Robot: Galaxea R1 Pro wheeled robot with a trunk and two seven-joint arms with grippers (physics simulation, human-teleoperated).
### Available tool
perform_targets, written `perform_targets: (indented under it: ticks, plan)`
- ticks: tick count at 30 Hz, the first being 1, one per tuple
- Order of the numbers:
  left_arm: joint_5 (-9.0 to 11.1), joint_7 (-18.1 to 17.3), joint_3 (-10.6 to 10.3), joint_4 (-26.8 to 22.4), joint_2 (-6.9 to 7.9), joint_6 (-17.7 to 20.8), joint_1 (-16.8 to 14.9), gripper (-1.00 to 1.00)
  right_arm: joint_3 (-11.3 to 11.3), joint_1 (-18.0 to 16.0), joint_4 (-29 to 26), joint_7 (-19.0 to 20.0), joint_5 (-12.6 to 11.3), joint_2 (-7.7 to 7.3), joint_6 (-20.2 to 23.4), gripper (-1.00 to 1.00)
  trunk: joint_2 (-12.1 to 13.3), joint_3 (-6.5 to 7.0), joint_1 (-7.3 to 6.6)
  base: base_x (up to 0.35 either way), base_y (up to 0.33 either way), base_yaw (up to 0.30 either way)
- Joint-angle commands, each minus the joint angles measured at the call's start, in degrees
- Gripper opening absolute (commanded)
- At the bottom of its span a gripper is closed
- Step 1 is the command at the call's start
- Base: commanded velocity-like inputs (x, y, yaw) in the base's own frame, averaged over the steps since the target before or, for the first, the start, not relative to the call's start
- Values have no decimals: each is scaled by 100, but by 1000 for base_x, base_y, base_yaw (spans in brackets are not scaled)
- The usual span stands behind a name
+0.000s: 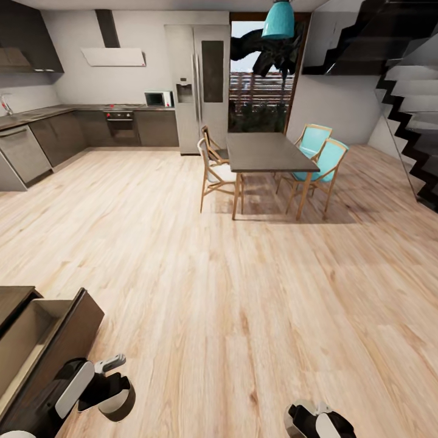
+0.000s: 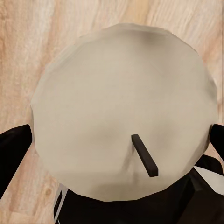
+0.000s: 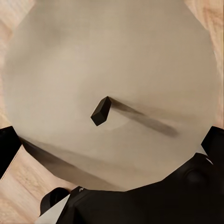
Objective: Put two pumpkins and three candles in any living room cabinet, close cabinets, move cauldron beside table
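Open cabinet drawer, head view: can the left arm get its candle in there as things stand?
Probably yes. The left gripper holds a candle right beside the open drawer of the cabinet. The beige drawer inside looks bare where visible, and nothing stands between them.

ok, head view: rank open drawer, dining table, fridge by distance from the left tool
1. Open drawer, just beside the left tool, on the left.
2. Dining table, mid-room, ahead and to the right.
3. Fridge, against the far wall.
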Motion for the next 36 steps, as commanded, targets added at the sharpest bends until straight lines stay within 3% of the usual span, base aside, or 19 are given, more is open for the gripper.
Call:
perform_targets:
  ticks: [1, 22, 29, 36]
  plan:
    - [0, 5, 0, 0, 0, -1, 0, -100, 3, 0, 0, 1, 0, -2, -1, -100, 0, 0, 0, 322, -96, 0]
    - [0, 11, -5, 0, -2, -1, 0, -100, 41, 0, -2, -7, 17, 10, -9, -100, 0, 0, 0, 322, -98, 0]
    - [0, 2, -288, 0, 0, -197, 0, -100, 31, 0, 0, -6, 9, 5, -9, -100, 0, 0, 0, 322, -98, 0]
    - [0, 3, -311, 0, -7, -222, 0, -100, 49, 0, -1, -7, 24, 17, -9, -100, 0, 0, 0, 322, -98, 0]
